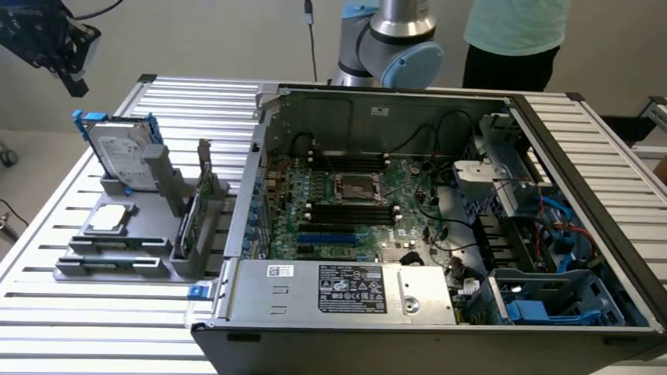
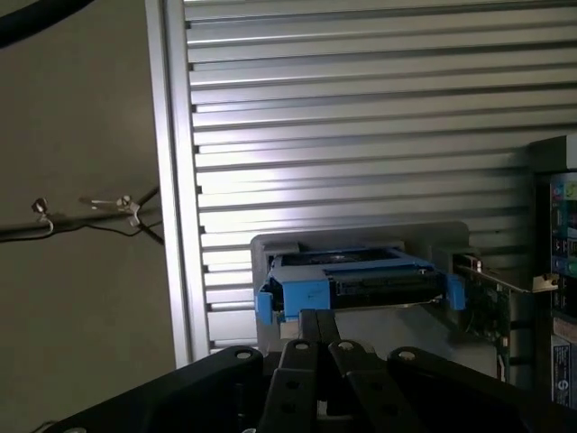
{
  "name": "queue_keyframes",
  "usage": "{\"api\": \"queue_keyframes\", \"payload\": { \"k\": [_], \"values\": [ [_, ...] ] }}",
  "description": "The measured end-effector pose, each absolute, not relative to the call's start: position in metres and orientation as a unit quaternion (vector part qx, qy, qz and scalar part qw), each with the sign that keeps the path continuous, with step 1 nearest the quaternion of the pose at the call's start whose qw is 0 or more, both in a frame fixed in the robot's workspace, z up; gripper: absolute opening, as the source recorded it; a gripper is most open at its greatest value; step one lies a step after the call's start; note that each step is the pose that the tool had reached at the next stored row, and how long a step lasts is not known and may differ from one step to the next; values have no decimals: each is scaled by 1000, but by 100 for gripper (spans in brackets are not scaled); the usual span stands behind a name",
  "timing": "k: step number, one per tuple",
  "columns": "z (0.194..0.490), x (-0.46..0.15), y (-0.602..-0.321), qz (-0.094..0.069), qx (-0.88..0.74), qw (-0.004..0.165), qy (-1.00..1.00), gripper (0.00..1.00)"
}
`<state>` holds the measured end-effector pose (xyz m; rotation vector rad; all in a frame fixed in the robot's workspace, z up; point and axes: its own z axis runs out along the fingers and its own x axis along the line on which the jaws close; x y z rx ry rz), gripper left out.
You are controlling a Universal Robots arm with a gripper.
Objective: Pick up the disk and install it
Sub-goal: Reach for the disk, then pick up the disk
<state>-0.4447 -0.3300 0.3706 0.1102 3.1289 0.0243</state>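
1. Table (image 1: 62, 312): ribbed aluminium slats, matte silver, carrying everything in the scene. The wrist view is taking in the same slats (image 2: 361, 135) from above, with a band of glare running across them.
2. Computer case (image 1: 344, 117): open steel box, occupying the centre and three o'clock side of the exterior view. It is exposing a green motherboard (image 1: 344, 203) and a silver power supply (image 1: 344, 293) with a large black label and a small white sticker at six o'clock.
3. Robot arm (image 1: 401, 39): smooth grey tube with a pale blue joint cap, rising at twelve o'clock beside a person (image 1: 516, 31) in a light green top.
4. Grey rack (image 1: 115, 262): matte, slotted, sitting at nine o'clock from the case. A green expansion card (image 1: 203, 207) is standing on its case side. The wrist view is giving the rack's rim (image 2: 451, 239) and the card (image 2: 491, 298) edge-on.
5. Disk (image 1: 120, 152): rectangular silver-grey metal with blue plastic rails, standing upright in the rack's far slot. The exterior view is presenting its white-labelled face, the wrist view its narrow upper edge (image 2: 361, 281).
6. Gripper (image 1: 75, 87): black and angular, hanging at eleven o'clock from the disk, well apart. In the wrist view the gripper (image 2: 317, 316) is aiming at the disk's upper edge, and its fingers (image 2: 296, 370) are pressing together with nothing between them.
7. Small silver square piece (image 1: 111, 219): lying flat on the rack at six o'clock from the disk.
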Motion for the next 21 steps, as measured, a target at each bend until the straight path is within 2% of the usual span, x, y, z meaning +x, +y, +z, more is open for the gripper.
{"api": "queue_keyframes", "payload": {
  "k": [21],
  "values": [
    [371,-445,-330,9,-10,5,1000,11]
  ]
}}
